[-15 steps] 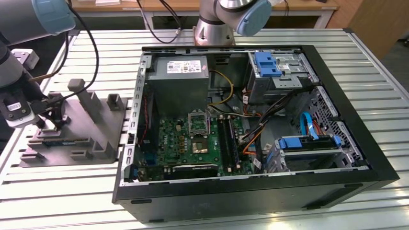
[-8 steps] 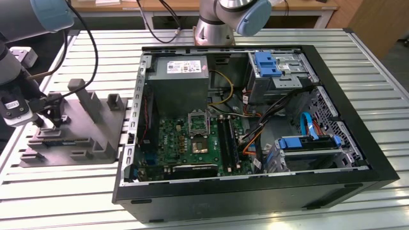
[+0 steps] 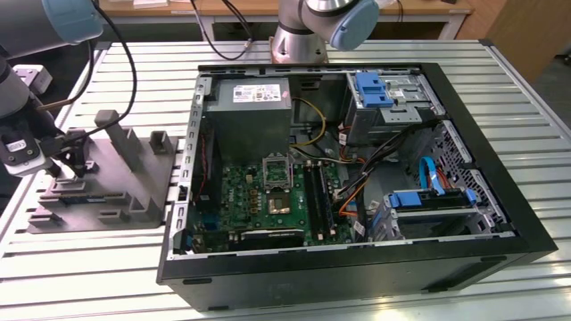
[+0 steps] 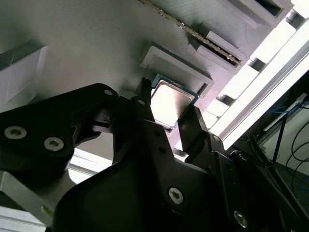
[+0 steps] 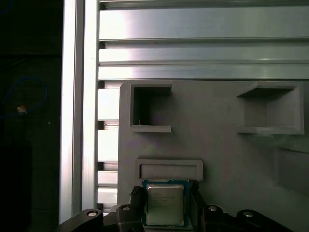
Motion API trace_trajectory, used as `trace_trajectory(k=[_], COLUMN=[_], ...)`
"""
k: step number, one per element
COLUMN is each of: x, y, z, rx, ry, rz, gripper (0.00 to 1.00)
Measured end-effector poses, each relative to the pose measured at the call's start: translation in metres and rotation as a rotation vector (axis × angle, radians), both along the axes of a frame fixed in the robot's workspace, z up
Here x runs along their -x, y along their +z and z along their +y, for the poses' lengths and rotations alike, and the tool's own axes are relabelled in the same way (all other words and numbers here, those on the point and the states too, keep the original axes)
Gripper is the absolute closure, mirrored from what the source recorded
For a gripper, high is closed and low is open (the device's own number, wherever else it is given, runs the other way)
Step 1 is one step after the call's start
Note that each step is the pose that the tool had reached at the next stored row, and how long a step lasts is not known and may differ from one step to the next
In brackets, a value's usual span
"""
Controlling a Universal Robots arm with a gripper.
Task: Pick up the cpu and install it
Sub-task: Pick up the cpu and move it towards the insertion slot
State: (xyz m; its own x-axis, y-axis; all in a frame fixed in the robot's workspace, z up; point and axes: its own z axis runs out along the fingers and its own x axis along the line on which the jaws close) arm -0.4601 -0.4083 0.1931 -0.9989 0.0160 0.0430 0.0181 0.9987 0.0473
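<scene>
While the gripper (image 3: 79,164) is standing over the holder block (image 3: 134,184) at the exterior view's left, its fingers (image 5: 136,200) are clamping the cpu (image 5: 164,205). It is lying squarely between them.

Shiny slatted table hogging all the light here

The slatted metal table (image 3: 80,267) is running across the whole exterior view, and its slats (image 5: 203,24) are glaring pale and bright in the first wrist view. A wooden desk (image 3: 267,8) is sitting behind it along the far edge, with a wooden panel (image 3: 526,33) standing off at the exterior view's right.
</scene>
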Motion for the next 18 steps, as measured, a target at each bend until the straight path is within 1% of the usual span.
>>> trace_trajectory(k=[5,8,18], x=[0.000,0.000,0.000], y=[0.0002,0.0028,0.0198], z=[0.0000,-0.0001,0.0000], rx=[0.0000,0.0002,0.0001], ry=[0.000,0.000,0.000], rz=[0.0000,0.0004,0.0001], gripper=[0.53,0.53,0.53])
